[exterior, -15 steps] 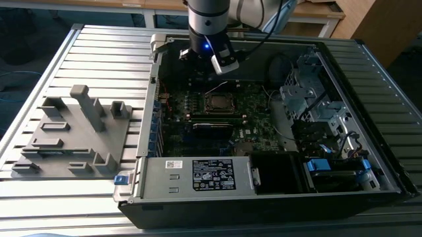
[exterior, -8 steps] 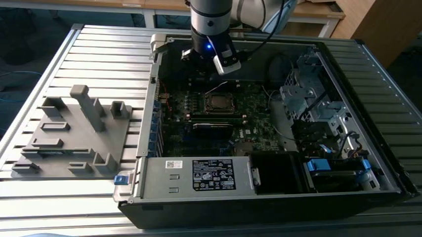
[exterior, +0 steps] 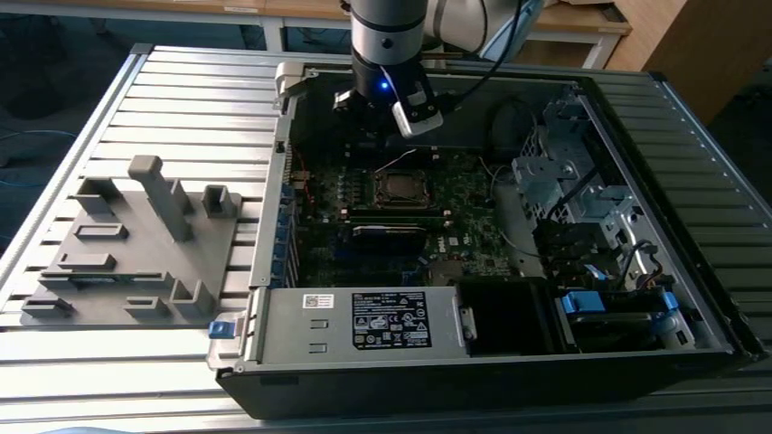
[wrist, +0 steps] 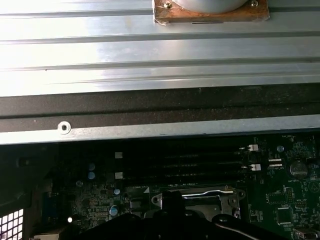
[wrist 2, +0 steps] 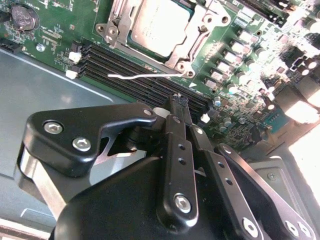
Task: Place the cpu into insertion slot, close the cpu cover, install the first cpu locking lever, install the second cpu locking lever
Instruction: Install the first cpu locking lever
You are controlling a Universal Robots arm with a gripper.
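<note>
The cpu (wrist 2: 160,22) lies flat in its socket on the green motherboard, its dull silver top showing. The cpu cover (wrist 2: 197,37), a shiny metal frame, lies down around it. A thin silver locking lever (wrist 2: 145,76) sticks out from the socket's edge over the memory slots. My gripper (wrist 2: 179,101) hovers above the board just off that edge, fingers shut together with nothing between them. In the exterior view the arm (exterior: 386,54) stands over the far side of the open case, a little beyond the socket (exterior: 404,187). The first wrist view shows the socket (wrist: 195,199) and a lever (wrist: 210,191).
The open computer case (exterior: 277,271) rests on a slatted metal table. A grey fixture plate (exterior: 133,244) with upright posts lies at the exterior view's left. Inside the case are a labelled power supply (exterior: 362,321), a memory stick (exterior: 389,231) and a drive cage (exterior: 567,181).
</note>
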